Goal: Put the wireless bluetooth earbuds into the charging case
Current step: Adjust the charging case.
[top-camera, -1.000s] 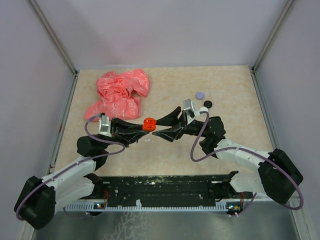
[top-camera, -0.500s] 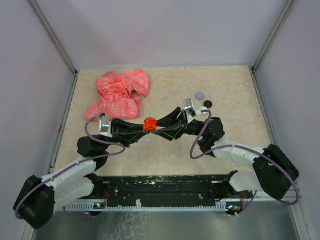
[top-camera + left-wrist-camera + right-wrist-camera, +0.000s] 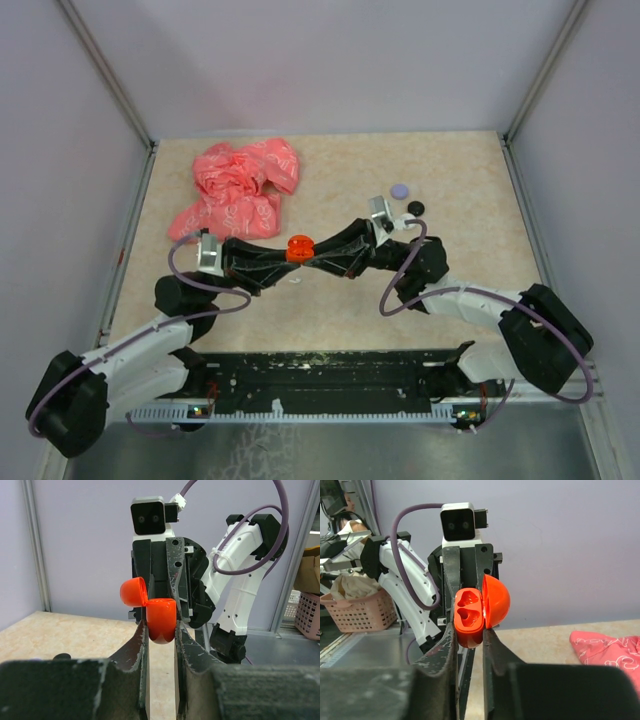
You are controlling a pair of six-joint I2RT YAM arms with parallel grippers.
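Wide shot first: the beige desk (image 3: 450, 170), a crumpled pink plastic bag (image 3: 238, 188) lying at its far left. Both arms reach in toward the middle and meet tip to tip above the desk.

Left claw (image 3: 160, 626): closed, pinching the orange charging case (image 3: 161, 621) by its lower half. Right claw (image 3: 469, 630): closed too, fingers pressed on either side of the same case from the opposite direction. So the case hangs in the air between the two of them, well off the surface.

Now the lid (image 3: 496, 600): it's flipped open, hinged back to one side. And the two moulded sockets (image 3: 466, 605) are facing the right wrist camera, both empty!

Over to the far right of the desk, a pale purple disc (image 3: 401, 189) and a black disc (image 3: 415, 207), near each other. Just below the case there's a tiny pale speck (image 3: 293, 280) on the desk; could be a bud, but it's too small to call.

My read: case lifted and opened, that part's done. No earbud picked, none seated; the whole insertion is left.
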